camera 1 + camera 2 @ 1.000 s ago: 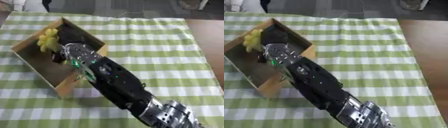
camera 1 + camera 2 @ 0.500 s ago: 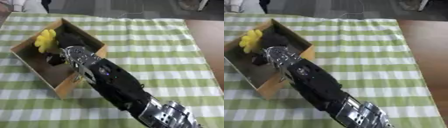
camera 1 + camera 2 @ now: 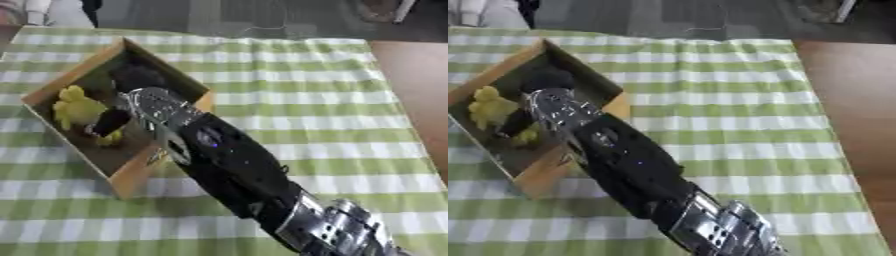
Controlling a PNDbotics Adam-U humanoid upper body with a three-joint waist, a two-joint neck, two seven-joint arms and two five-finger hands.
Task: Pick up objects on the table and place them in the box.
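The right hand point(image 3: 153, 107), shiny silver metal on a glossy black arm, reaches over the near wall of the cardboard box point(image 3: 140, 170), its dark fingers point(image 3: 109, 122) spread open over a yellow thing point(image 3: 77, 107) inside. That thing is lumpy and soft-looking, lying at the fingertips on the box floor. The box sits askew on a green-and-white checked cloth point(image 3: 306, 100) covering the surface; no writing can be read.
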